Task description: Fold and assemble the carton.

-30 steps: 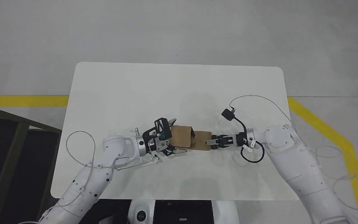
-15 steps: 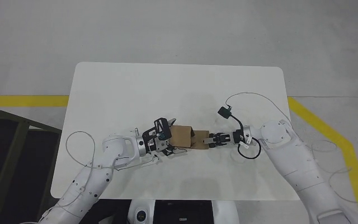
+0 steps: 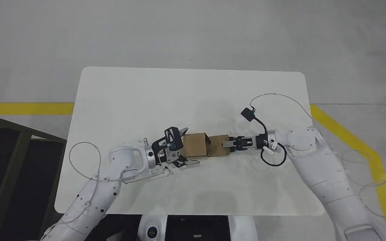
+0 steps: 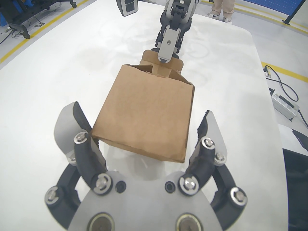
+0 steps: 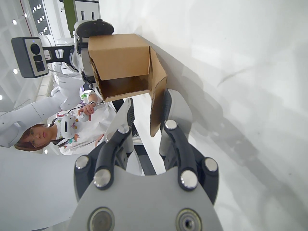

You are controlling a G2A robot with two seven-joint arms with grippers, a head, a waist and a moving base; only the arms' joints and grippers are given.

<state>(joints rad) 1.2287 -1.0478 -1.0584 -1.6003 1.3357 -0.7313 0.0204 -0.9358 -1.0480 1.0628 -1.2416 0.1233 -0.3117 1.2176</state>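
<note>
Left gripper [image 4: 142, 108] sits at the left end of the cardboard carton [image 3: 196, 145], its fingers [image 4: 80, 118] spread wide to either side of the box. One pad touches a corner and the other stands just off the opposite edge. The carton lies on its side near the front middle of the white table [image 3: 181, 90], with plain brown faces and its open mouth facing right. From that mouth a flap [image 3: 220, 146] sticks out to the right. The right gripper [image 5: 148, 97] meets it there, narrowly parted with the flap between its fingers: one pad lies against the cardboard and the other stands a little apart, so the flap is not clamped. Just beyond, a black wrist camera [image 3: 247, 113] juts from the right arm toward the far side. A yellow floor line [image 3: 344, 132] runs past the table's right edge.
</note>
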